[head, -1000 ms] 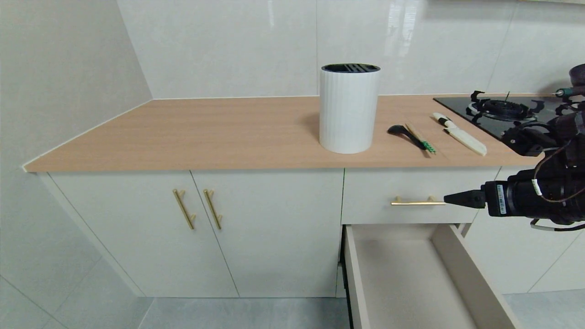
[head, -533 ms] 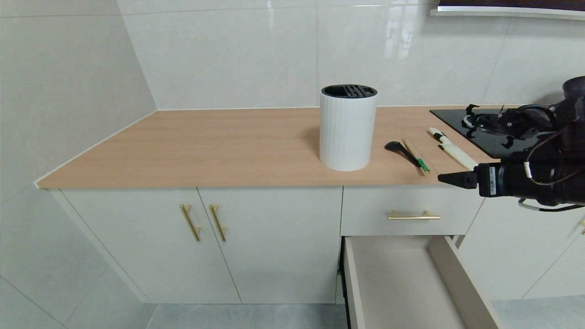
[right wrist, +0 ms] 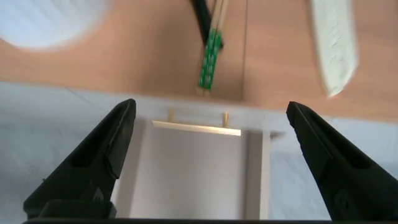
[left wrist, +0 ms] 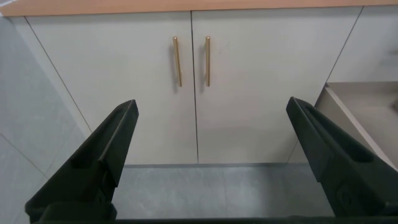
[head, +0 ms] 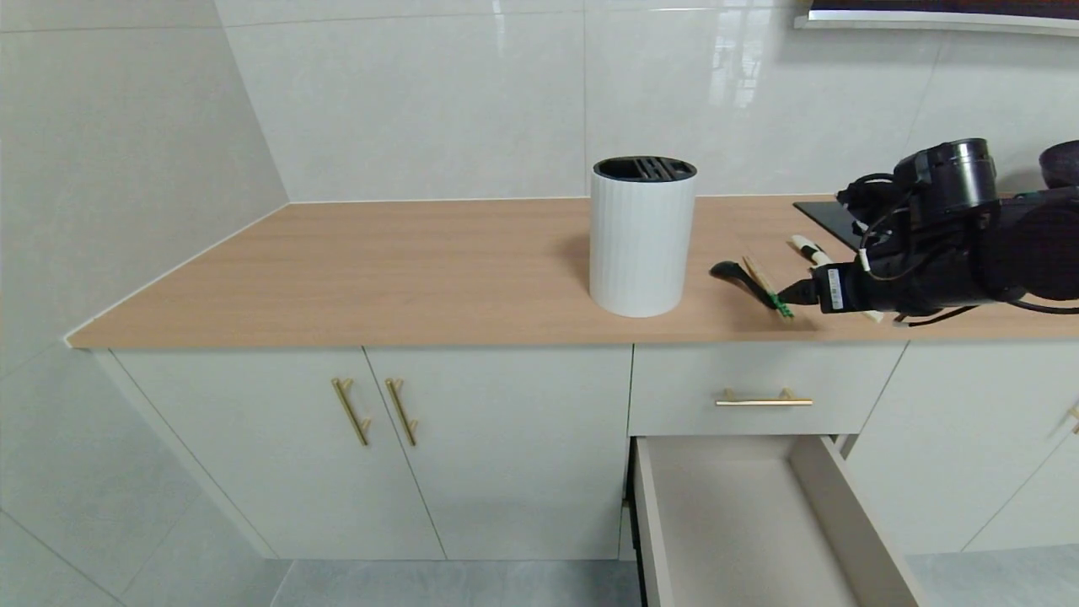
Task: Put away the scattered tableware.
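Chopsticks point(head: 765, 283): a pair with green ends lies flat on the wooden counter point(head: 421, 270), close to its front edge. The green ends sit right at the tip of the right pincer point(head: 792, 295); I cannot tell whether they touch it.
Black spoon point(head: 732, 271): it lies against the chopsticks on the side away from the right pincer, with its bowl farthest from the tip.
Knife point(head: 807, 250): pale blade, handle pointing to the wall. It lies just behind the right pincer, partly hidden by the arm. In the right wrist view its blade lies ahead of one finger, not ahead of the gap.
Holder point(head: 643, 238): a white ribbed cylinder with a black slotted top stands upright. It is beyond the spoon, to the right pincer's left.
Right pincer: the jaws are spread wide with nothing between them. It hovers low over the counter's front edge, and the chopsticks lie ahead of the gap.
Closed drawer point(head: 674, 379): it is straight below the right pincer and has a gold handle point(head: 763, 401).
Open drawer point(head: 847, 506): lower still, pulled out under the closed one.
Hob point(head: 818, 215): black, behind the right arm.
Left pincer point(left wrist: 211, 106): the jaws are spread wide and hold nothing. It hangs low, facing the cabinet doors point(left wrist: 261, 81), whose two gold door handles point(left wrist: 177, 61) stand ahead of the gap.
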`<state>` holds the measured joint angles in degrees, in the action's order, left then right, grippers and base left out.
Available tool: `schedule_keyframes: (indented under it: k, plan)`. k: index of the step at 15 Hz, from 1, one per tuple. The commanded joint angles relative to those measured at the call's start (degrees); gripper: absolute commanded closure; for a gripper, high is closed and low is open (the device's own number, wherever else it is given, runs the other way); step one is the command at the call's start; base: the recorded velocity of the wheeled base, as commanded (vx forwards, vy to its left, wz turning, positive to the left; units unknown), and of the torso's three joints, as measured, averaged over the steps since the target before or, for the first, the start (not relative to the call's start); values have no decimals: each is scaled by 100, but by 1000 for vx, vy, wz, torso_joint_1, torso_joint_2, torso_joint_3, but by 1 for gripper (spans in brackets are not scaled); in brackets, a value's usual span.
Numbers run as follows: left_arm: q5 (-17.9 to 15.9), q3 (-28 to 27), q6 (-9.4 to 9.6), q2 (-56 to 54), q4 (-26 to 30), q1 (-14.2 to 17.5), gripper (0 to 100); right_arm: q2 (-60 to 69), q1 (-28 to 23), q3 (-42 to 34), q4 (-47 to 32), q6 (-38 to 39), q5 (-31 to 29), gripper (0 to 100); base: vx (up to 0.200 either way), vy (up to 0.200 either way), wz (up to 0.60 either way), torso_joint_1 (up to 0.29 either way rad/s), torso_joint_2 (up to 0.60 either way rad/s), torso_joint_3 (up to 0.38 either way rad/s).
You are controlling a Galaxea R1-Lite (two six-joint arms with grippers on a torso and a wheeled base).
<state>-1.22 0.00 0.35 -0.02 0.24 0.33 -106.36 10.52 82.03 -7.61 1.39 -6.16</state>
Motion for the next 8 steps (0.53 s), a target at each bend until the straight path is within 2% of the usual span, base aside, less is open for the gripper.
schedule_keyframes:
  k: [1,4,8]
  plan:
    - [-1,0,0,2,2,2,0,-543,11,314,-109,98,-26,0,0,0,0,0,0,0]
    - [-1,0,0,2,2,2,0,-851,143,568,-101,432,-114,0,0,0,0,0,0,0]
    - [-1,0,0,2,2,2,0,-1317,161,823,-65,538,-650,0,0,0,0,0,0,0]
